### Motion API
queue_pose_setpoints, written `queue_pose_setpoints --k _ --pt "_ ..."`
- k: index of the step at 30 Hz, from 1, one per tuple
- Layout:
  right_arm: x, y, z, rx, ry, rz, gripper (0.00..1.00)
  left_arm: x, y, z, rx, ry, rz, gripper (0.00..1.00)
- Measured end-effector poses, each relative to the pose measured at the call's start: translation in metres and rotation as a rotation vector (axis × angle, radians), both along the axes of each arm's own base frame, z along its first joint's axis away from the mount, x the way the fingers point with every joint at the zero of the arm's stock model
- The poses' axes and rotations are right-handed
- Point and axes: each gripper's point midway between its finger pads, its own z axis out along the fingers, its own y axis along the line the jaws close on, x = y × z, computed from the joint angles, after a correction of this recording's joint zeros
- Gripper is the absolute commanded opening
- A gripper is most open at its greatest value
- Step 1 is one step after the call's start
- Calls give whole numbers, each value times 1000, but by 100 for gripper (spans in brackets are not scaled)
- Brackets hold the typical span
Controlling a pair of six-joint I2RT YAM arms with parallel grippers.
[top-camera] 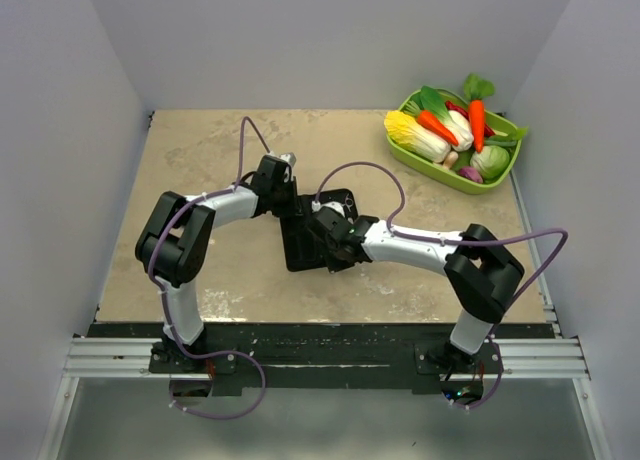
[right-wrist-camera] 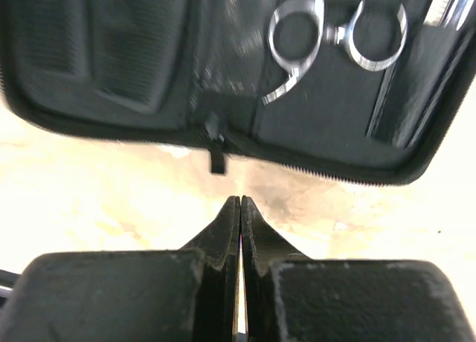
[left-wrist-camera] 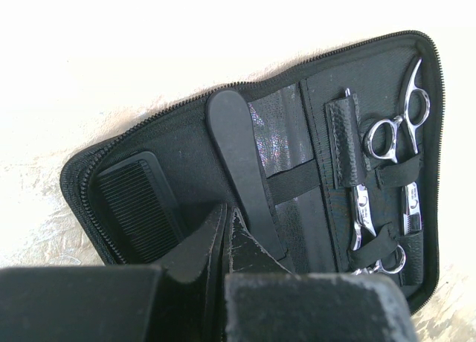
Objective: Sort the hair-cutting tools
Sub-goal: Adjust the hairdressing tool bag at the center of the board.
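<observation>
The left gripper (left-wrist-camera: pixel 227 212) and right gripper (right-wrist-camera: pixel 239 201) both have jaws pressed together, empty. Inside the open case (left-wrist-camera: pixel 82 171), the slim black comb (left-wrist-camera: pixel 242 171) lies just ahead of the nearer left gripper, its length pointing away from it.

The top view is bright and even, lit softly from above. The arms throw only faint grey shadows on the pale beige speckled table (top-camera: pixel 200 170). In the left wrist view the far table is all white glare behind the flat black zip case (left-wrist-camera: pixel 178 145), and the case's clear shiny plastic pocket (left-wrist-camera: pixel 279 134) gleams. The right wrist view is blurry, and the silver metal scissors (right-wrist-camera: pixel 338 36) look smeared.
</observation>
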Motion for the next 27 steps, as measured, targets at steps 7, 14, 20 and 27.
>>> queue_pose_setpoints --k 7,14,20,27 --pt "28 21 28 34 -91 -10 0 0 1 0 3 -1 2 0" --pt "51 20 7 -15 -97 -21 0 -2 4 0 15 0 8 0" --pt "59 14 -4 -39 -91 -28 0 -4 7 1 25 4 14 0" --pt "60 14 -7 -34 -98 -24 0 -5 8 0 27 4 15 0"
